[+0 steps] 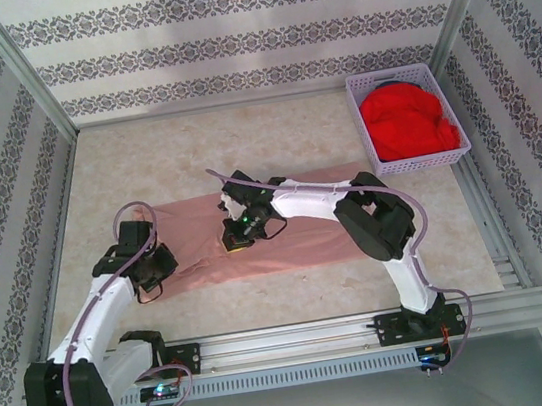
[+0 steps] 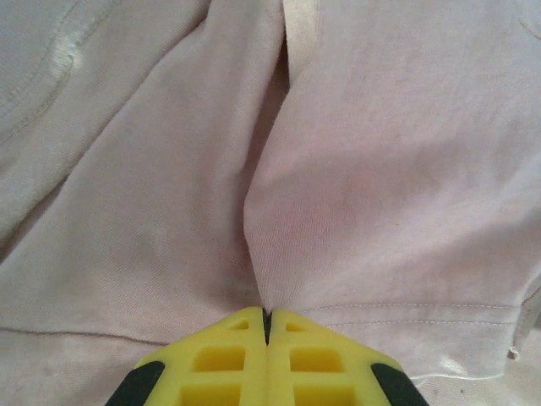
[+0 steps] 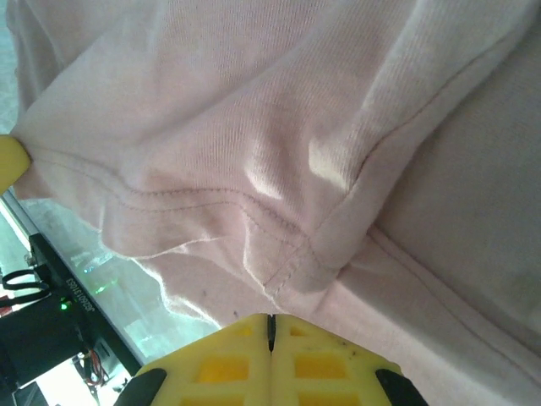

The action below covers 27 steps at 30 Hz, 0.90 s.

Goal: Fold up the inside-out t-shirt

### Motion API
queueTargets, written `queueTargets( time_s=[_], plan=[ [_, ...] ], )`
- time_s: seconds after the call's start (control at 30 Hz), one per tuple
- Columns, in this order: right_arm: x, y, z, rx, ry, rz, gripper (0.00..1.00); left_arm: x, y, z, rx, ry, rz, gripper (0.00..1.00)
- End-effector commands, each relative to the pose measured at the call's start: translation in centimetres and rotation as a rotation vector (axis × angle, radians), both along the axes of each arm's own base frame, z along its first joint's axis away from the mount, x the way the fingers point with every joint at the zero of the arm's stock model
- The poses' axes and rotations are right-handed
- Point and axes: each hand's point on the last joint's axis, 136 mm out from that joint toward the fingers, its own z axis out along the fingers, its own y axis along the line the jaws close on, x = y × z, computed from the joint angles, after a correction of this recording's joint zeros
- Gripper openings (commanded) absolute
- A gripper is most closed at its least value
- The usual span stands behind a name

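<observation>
A: Where did we have the t-shirt (image 1: pixel 305 228)?
B: Centre of the top view. Flat salmon band, long axis left–right. Left gripper (image 2: pixel 266 326) sat at its left end, right gripper (image 3: pixel 270 326) a little left of its middle.
A: Jaws?
B: Both fully closed on cloth. Left pinched up a ridge of fabric, right pinched the stitched hem, raised off the table (image 1: pixel 193 153). Shirt looked creased, stitching exposed.

Pink t-shirt (image 1: pixel 303 249), basket (image 1: pixel 422 162) on table (image 1: pixel 144 160)

t-shirt (image 1: pixel 307 243) on table (image 1: pixel 242 136), basket (image 1: pixel 417 163) behind right
</observation>
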Motion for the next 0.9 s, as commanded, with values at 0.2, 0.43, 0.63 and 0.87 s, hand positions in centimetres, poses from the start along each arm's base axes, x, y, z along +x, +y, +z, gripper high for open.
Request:
queueTargets(
  time_s=[0.2, 0.43, 0.63, 0.87],
  plan=[
    [-0.2, 0.3, 0.5, -0.012, -0.007, 0.010, 0.29, -1.0, 0.3, -0.3, 0.001, 0.034, 0.034, 0.00],
    [-0.1, 0.5, -0.9, -0.120, -0.043, 0.033, 0.41, -0.8, 0.1, -0.4, -0.009, 0.030, 0.022, 0.00],
    [-0.3, 0.1, -2.3, -0.228, -0.067, 0.052, 0.41, -0.8, 0.0, -0.3, -0.016, 0.023, 0.019, 0.00],
    [-0.4, 0.4, -3.2, -0.268, -0.080, 0.070, 0.37, -0.8, -0.1, -0.3, -0.021, 0.019, 0.017, 0.00]
  ],
)
